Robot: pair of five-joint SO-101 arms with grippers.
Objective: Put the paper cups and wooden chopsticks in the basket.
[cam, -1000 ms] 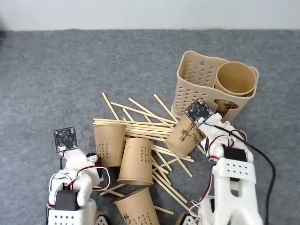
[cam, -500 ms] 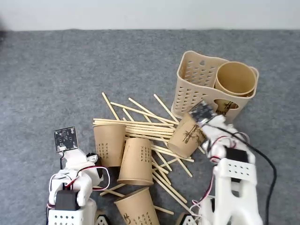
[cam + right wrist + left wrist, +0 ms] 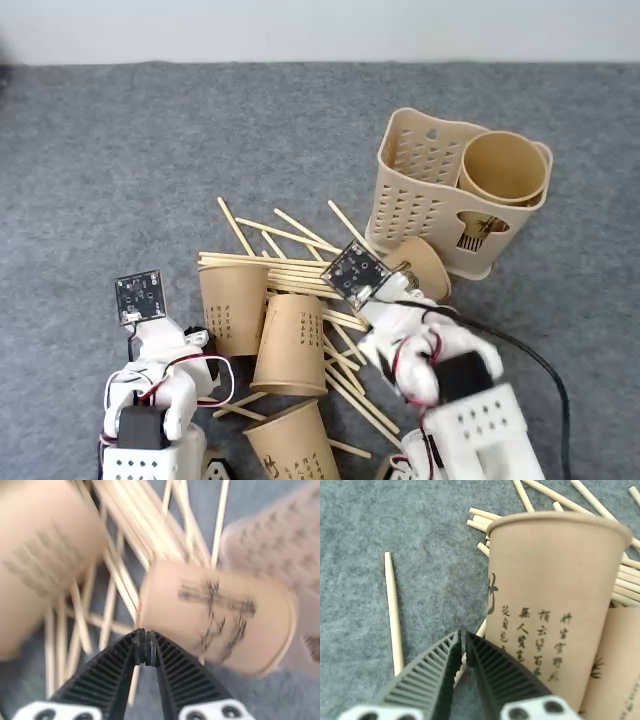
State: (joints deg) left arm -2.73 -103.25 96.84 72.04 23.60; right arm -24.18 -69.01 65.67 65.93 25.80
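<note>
Paper cup point(image 3: 425, 265) toppled, propped by basket point(image 3: 415, 180) wall and chopsticks point(image 3: 290, 270) | right end effector point(image 3: 145, 640) closed, empty, tips at cup base | left end effector point(image 3: 462, 637) closed, empty

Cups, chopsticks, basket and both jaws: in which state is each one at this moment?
Basket: upright, one cup inside.
Cup in basket: upright, mouth up.
Cup beside basket: lying on its side, not held.
Three other cups: lying on their sides.
Chopsticks: lying loose, scattered, outside the basket.
Left jaws: shut, empty.
Right jaws: shut, empty.
</note>
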